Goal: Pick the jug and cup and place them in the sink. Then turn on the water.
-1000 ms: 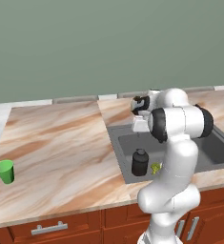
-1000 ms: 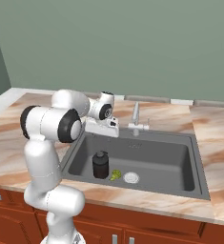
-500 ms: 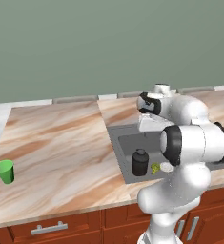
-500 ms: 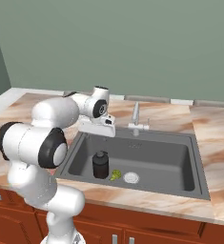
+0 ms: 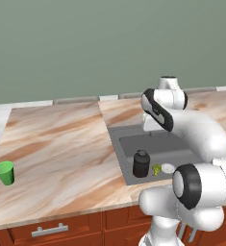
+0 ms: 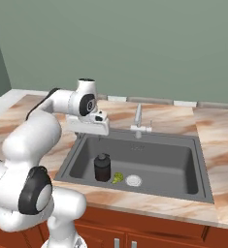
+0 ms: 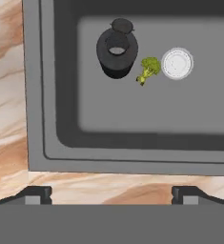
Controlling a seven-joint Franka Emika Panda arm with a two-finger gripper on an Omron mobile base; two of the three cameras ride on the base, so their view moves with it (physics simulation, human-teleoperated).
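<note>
1 of 2 items is placed: the jug [image 6: 103,167] stands upright on the floor of the sink [image 6: 178,140], near its left end, with a small yellow-green lump [image 6: 118,178] just beside it and the white drain [image 6: 133,180] next along. The cup [image 5: 5,172] is not yet moved; it sits upright on the counter [image 5: 61,153] well to the left, far from the basin. The gripper [image 7: 111,193] hangs above the counter just in front of the sink, fingers spread wide and empty, clear of the jug. The faucet [image 6: 138,121] shows no stream. Judgement: roughly a third complete. Outstanding: fetch the cup, a long reach leftward, set it in the basin, then start the water.
</note>
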